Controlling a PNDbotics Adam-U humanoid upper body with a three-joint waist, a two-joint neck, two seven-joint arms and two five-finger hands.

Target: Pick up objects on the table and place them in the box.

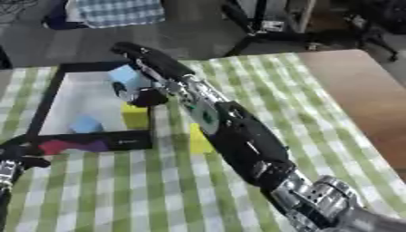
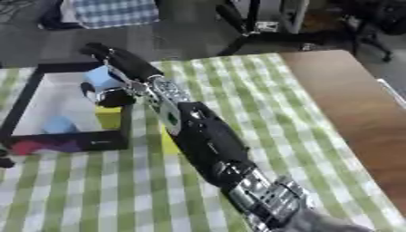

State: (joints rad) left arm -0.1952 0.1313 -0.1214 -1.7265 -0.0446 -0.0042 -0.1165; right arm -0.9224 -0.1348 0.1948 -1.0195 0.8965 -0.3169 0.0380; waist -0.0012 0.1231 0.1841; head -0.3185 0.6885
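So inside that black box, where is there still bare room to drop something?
The box floor is bare along its left wall and in the back middle. The near right corner is crowded: a yellow block and the open right hand above, with a light blue block behind.

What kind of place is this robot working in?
Probably a lab or workshop: a table with a green checked cloth, a black-rimmed box, and stand legs on grey floor behind.

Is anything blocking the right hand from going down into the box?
The yellow block may be in the way. The right hand is open and empty over the box, inside its rim; the yellow block sits just below.
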